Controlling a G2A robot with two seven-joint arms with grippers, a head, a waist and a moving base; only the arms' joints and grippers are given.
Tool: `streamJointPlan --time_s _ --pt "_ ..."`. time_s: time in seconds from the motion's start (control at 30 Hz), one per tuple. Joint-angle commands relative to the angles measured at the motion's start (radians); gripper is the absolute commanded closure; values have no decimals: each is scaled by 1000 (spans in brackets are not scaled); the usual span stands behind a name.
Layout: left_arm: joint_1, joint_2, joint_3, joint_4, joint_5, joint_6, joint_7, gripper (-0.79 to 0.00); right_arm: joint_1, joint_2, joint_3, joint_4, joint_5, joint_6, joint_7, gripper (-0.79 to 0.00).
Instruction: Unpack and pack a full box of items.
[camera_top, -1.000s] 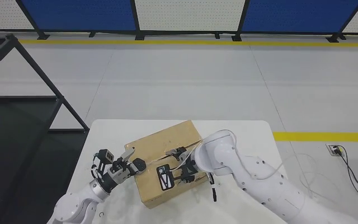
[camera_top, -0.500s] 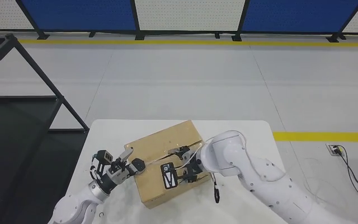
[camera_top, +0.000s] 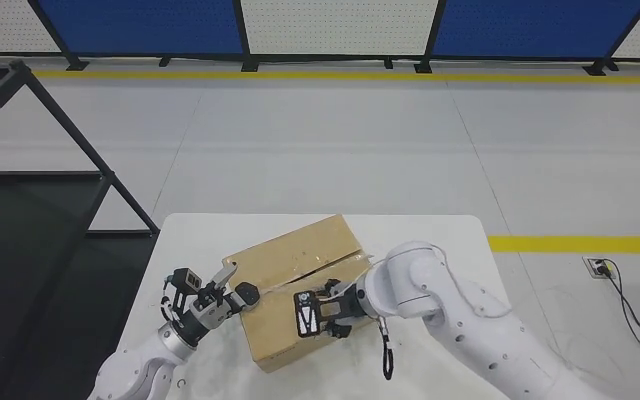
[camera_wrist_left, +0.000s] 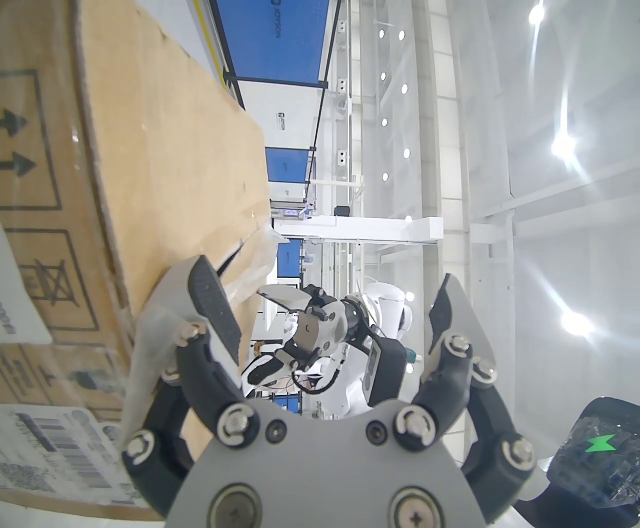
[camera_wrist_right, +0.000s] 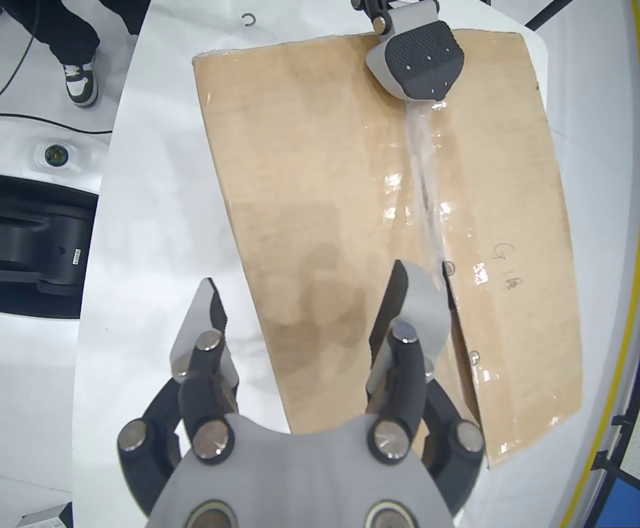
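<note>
Sitting on the white table (camera_top: 200, 235), the box (camera_top: 285, 270) lay closed, toward the far side. From above, its long axis ran left to right, the right end angled toward the far edge, and the top seam followed that axis.

The right wrist view alone showed clear tape (camera_wrist_right: 425, 200) along the seam, wrinkled and glossy, and a small handwritten mark (camera_wrist_right: 505, 275) on the far flap. The left wrist view alone showed the box's left end face, with printed arrows (camera_wrist_left: 15, 145) and white labels (camera_wrist_left: 50, 450).

At the box's left end, the left gripper (camera_wrist_left: 335, 310) had its fingers spread wide and held nothing. One finger (camera_wrist_right: 425, 60) was at the left end of the tape.

Over the right part of the top, the right gripper (camera_wrist_right: 307, 305) was also spread and empty. One finger (camera_wrist_right: 405, 295) was at the seam and the other was out past the box's near edge, above the table.
</note>
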Motion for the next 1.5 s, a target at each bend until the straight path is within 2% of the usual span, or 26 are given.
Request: streamJointPlan --time_s 0.0,0.1,0.33,0.47,0.87,1.33,1.47 --pt "-1 0 1 1 1 3 1 -785 4 -5 -1 0 4 23 -22 0" --pt "-1 0 1 1 2 3 2 -785 9 -12 -3 11 -12 73 -34 0" --pt "-3 -1 2 2 -1 2 0 -785 11 -28 14 34 -73 284 -66 0" --pt "-4 -1 2 3 -3 4 -2 -785 4 -33 18 29 -99 331 -69 0" --pt "-6 -2 2 3 -4 4 -10 -785 6 -50 4 58 -81 301 -26 0" --pt "4 -2 -9 -4 -11 0 -1 -785 26 -82 0 143 -70 340 -62 0" --pt "4 -2 -8 -2 -11 -2 0 -785 32 -87 12 136 -42 313 -88 0"
